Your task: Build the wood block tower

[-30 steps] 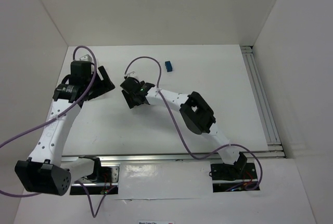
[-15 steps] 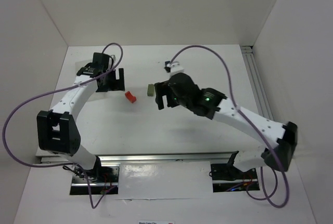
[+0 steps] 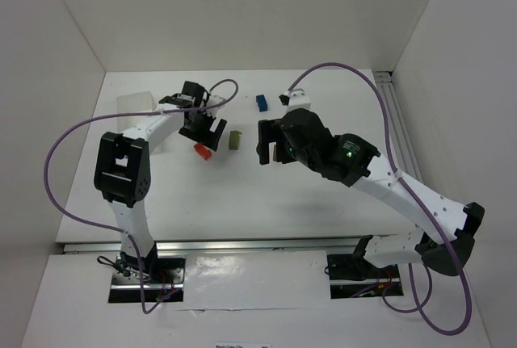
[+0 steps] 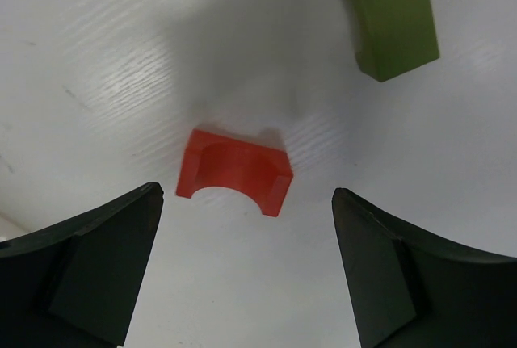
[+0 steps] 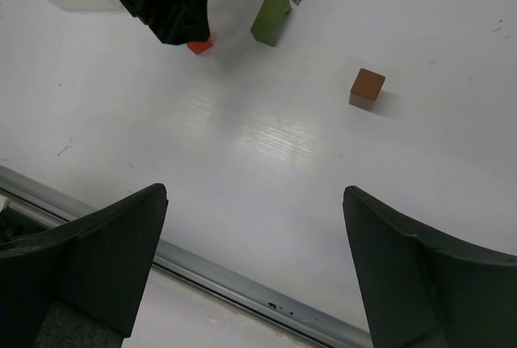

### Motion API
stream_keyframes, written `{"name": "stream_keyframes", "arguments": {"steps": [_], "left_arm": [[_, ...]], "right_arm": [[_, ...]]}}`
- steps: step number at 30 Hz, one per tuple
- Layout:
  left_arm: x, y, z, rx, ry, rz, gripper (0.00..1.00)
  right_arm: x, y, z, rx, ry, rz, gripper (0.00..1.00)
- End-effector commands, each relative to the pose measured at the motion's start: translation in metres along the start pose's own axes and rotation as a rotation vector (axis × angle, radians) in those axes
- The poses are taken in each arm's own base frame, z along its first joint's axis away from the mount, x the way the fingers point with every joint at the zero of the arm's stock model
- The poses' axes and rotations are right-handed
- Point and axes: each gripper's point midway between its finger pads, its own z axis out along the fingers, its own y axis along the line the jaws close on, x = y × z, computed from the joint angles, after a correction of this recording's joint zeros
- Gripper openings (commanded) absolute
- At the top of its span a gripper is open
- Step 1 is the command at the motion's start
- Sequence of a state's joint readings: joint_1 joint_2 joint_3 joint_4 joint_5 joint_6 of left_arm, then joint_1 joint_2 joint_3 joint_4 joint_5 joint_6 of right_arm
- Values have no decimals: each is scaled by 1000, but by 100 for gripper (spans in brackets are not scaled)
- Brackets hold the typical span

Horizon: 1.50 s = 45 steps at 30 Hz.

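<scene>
white tabletop [image 3: 242,194] carries a red block [image 4: 234,172] with an arch cut. a green block [image 3: 233,140] lies near it, a brown block [image 5: 367,87] farther that way, and a blue block [image 3: 261,102] well behind. left gripper [image 3: 208,135] hangs over the red block, jaws wide and empty, swung in from its left. right gripper [image 3: 272,153], equally wide and empty, has backed off from it.

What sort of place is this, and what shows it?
Probably a robotics lab cell: left arm and right arm bolted at a white table, plain white walls around it, red block and olive block laid out.
</scene>
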<state>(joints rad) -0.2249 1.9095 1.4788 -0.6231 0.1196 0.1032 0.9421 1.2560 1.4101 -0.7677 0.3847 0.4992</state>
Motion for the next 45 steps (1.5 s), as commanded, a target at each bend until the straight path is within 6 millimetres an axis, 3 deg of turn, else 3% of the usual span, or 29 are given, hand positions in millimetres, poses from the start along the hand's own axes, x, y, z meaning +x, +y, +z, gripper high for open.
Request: {"name": "stream_keyframes", "arguments": {"steps": [1, 5, 7, 17, 25, 34, 39, 44, 45], "left_arm": [[-9, -14, -1, 22, -15, 103, 99], [3, -20, 11, 30, 28, 147, 99], [7, -14, 14, -3, 47, 146, 99], [7, 0, 12, -72, 45, 117, 99], [21, 7, 27, -88, 109, 84, 99], [18, 7, 31, -79, 109, 84, 98], [18, 6, 31, -79, 109, 75, 93], [14, 10, 24, -87, 88, 68, 82], [10, 10, 22, -88, 79, 69, 76]], "right_arm": [[-10, -3, -6, 19, -17, 3, 97], [-1, -2, 2, 21, 6, -6, 98], [1, -2, 5, 26, 13, -19, 98], [5, -1, 8, 19, 19, -19, 99], [10, 0, 13, 15, 31, -23, 99], [17, 0, 17, 17, 53, -30, 99], [19, 0, 20, 21, 61, -34, 99], [28, -3, 25, 31, 77, -41, 99], [28, -3, 25, 31, 77, -41, 99]]}}
